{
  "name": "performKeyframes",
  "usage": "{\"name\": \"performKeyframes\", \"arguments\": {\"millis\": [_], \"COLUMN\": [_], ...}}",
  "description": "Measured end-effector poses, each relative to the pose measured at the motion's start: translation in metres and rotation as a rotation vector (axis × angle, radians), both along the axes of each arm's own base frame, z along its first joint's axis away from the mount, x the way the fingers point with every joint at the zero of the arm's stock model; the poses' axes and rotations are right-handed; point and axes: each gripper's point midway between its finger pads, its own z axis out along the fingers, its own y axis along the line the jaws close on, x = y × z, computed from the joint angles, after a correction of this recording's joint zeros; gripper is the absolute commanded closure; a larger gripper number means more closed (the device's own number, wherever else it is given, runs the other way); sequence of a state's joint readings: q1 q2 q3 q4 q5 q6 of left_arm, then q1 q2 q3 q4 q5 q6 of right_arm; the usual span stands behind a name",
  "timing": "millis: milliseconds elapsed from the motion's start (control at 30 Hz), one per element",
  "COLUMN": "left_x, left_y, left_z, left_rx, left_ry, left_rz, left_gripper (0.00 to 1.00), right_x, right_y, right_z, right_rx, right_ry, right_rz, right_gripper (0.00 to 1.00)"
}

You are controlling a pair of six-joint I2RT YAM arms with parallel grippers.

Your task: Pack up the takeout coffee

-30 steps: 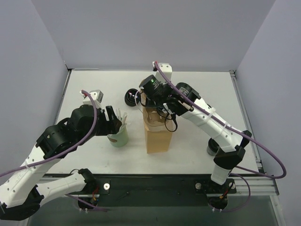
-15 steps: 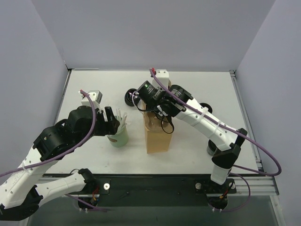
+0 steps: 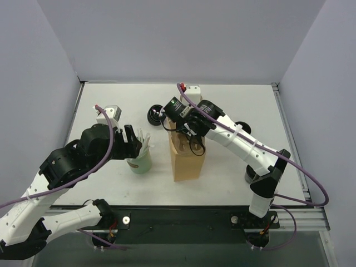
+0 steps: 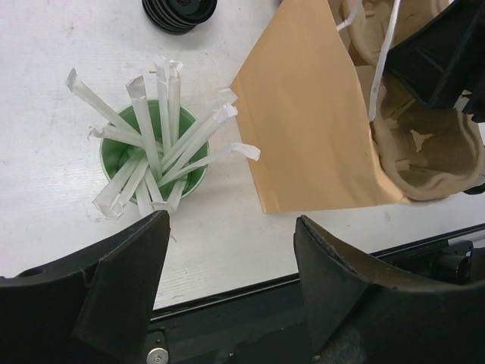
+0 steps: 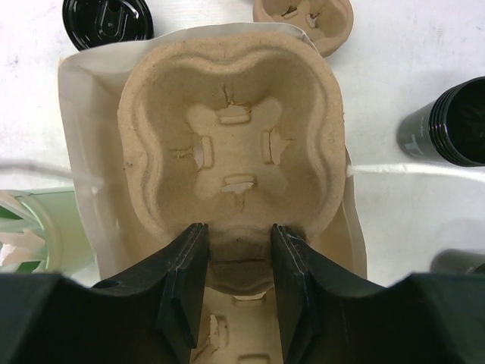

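Nearest us, the left pincer (image 4: 229, 220) stands wide open with nothing between its fingers. It hangs just above the near side of the green cup (image 3: 140, 164), which we judge puts it in place to reach the paper-wrapped straws (image 4: 148, 121) that fan out of that smooth plastic cup.

Just beside the cup stands the paper bag (image 3: 186, 164), tan, creased and upright, with its mouth open to the top. Over that mouth the right pincer (image 5: 237, 231) is closed partway on the edge of a pulp tray (image 5: 235, 114). The grip on one lobe keeps the tray level, and we take it that the tray is being fed into the bag as a seat for the drink. The tray is rough moulded fibre with rounded wells and small tabs in the middle. A similar piece seems to lie lower down in the bag.

Beyond the bag, a stack of black cup lids stands on the white worktop (image 3: 233, 100), apart from both pincers. It is short, round and black, with a glossy embossed top, and it is not in the bag. A second tray (image 5: 303, 19) lies farther back.
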State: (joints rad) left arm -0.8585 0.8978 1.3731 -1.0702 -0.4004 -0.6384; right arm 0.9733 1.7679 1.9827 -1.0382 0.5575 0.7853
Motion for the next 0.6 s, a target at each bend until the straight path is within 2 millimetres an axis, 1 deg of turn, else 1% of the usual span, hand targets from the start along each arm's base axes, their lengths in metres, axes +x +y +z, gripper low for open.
{"name": "performKeyframes", "arguments": {"millis": [233,433,500,600], "left_x": [0.001,0.002,0.002,0.003], "left_y": [0.002,0.002,0.002,0.004], "left_z": [0.001,0.001,0.001,0.0], "left_rx": [0.003,0.008,0.01,0.014], "left_ry": [-0.004,-0.005,-0.006,-0.008], "left_rz": [0.008,0.014,0.017,0.023], "left_gripper": [0.23,0.23,0.23,0.23], "right_x": [0.012,0.023,0.024,0.022], "right_y": [0.006,0.015,0.016,0.018], "right_z": [-0.018,-0.023,-0.032,-0.052], "right_rx": [-0.022,-0.006,-0.011,-0.022], "right_ry": [0.022,0.012,0.02,0.051], "right_rz": [0.016,0.053,0.06,0.077], "right_gripper": [0.72,0.72,0.72,0.72]}}
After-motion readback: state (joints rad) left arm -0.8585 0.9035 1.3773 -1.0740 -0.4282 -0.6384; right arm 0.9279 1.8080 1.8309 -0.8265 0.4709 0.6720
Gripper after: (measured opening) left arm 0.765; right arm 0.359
